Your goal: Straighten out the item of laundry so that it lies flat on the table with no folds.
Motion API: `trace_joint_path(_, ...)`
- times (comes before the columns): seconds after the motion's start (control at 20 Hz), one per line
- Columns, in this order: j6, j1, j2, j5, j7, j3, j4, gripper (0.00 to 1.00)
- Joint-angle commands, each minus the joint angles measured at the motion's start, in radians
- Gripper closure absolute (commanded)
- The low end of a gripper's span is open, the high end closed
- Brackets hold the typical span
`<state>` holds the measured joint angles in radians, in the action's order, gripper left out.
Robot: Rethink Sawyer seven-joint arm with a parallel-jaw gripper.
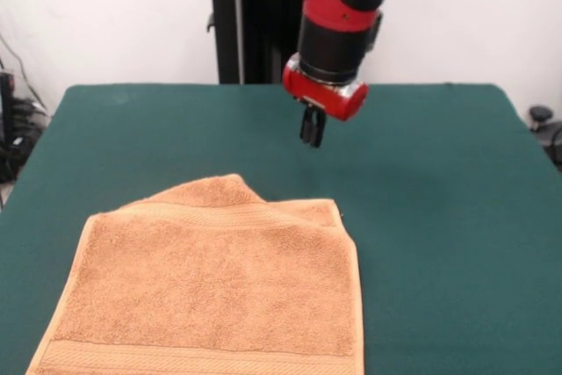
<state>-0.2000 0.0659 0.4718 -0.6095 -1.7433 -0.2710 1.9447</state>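
Note:
The orange-tan terry towel [211,287] lies on the near left part of the dark green table [439,217]. Its near part lies flat, with a woven band near the front hem. At its far edge a fold humps up and lies over the far band, peaking near the middle. The towel's front edge runs out of the picture. My gripper [313,133] hangs from the red and black arm above the table's far middle, beyond the towel's far right corner and clear of it. It holds nothing. Its black fingers look close together. No white tag shows.
The robot's black pedestal [241,24] stands at the table's far edge. Cables and dark gear lie off the table at the left [13,129], and a small black object sits off the right edge [540,116].

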Motion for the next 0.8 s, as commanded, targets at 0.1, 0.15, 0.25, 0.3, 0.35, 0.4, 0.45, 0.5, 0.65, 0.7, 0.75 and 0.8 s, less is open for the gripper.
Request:
trace_joint_path(0.1, 0.235, -0.184, -0.086, 0.063, -0.206, 0.278, -0.018, 1.00)
trace_joint_path(0.15, 0.223, -0.187, -0.101, 0.063, -0.196, 0.278, -0.043, 1.00)
trace_joint_path(0.25, 0.221, -0.189, -0.137, 0.067, -0.182, 0.277, -0.100, 1.00)
trace_joint_path(0.3, 0.224, -0.181, -0.158, 0.062, -0.179, 0.269, -0.130, 1.00)
trace_joint_path(0.35, 0.223, -0.163, -0.173, 0.048, -0.182, 0.253, -0.156, 1.00)
trace_joint_path(0.4, 0.216, -0.136, -0.183, 0.029, -0.183, 0.227, -0.179, 1.00)
trace_joint_path(0.45, 0.192, -0.103, -0.190, 0.003, -0.186, 0.196, -0.201, 1.00)
trace_joint_path(0.5, 0.163, -0.066, -0.197, -0.028, -0.197, 0.156, -0.222, 1.00)
trace_joint_path(0.65, 0.116, -0.021, -0.198, -0.057, -0.219, 0.111, -0.246, 1.00)
trace_joint_path(0.7, 0.111, -0.025, -0.197, -0.056, -0.220, 0.114, -0.248, 1.00)
trace_joint_path(0.75, 0.110, -0.032, -0.198, -0.051, -0.216, 0.118, -0.251, 1.00)
trace_joint_path(0.8, 0.108, -0.038, -0.199, -0.046, -0.212, 0.123, -0.254, 1.00)
